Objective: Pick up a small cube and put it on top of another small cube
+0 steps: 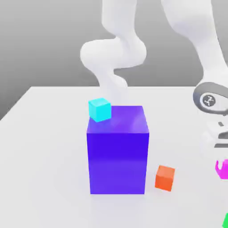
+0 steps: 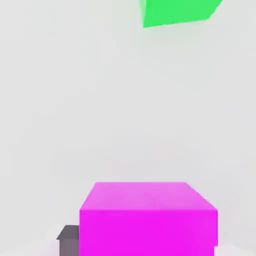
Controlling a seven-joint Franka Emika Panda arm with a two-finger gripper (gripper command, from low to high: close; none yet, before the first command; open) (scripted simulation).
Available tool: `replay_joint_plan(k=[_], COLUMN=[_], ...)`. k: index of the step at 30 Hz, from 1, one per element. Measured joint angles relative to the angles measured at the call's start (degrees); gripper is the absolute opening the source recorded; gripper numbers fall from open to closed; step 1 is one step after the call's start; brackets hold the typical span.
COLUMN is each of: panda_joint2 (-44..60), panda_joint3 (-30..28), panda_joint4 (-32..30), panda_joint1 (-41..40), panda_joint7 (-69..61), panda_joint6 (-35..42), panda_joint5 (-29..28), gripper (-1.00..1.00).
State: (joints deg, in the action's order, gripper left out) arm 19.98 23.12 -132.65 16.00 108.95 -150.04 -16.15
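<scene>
Gripping the small bright magenta cube, the gripper has its jaws pinched against the cube's sides; a dark grey finger shows just beside one lower corner of the cube in the hand view. In the exterior view, the same magenta cube sits at the exterior view's right edge, directly below the white wrist of the arm and low over the pale grey surface. A bright green block lies near the magenta cube, apart from it; in the exterior view its corner shows at the lower right edge. Farther toward the exterior view's left, a small orange cube rests on the surface just beside the lower right corner of the large blue-violet block, without touching it. A small cyan cube sits at the block's top rear left corner. Behind the block, the arm's white links rise out of frame.
</scene>
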Motion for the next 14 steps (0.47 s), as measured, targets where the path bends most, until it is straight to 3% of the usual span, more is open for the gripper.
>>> replay_joint_plan(k=[6, 10, 11, 14], panda_joint2=[2.9, 9.0, 10.4, 10.4], panda_joint3=[-5.6, -8.5, -9.0, -9.0], panda_joint4=[12.4, 15.7, 15.9, 15.9], panda_joint1=[-0.3, 0.9, 1.3, 1.3], panda_joint7=[15.3, 20.2, 20.7, 20.7], panda_joint6=[8.4, 5.3, 4.1, 4.1], panda_joint5=[5.0, 4.0, 3.5, 3.5], gripper=[-1.0, -1.0, 1.0, 1.0])
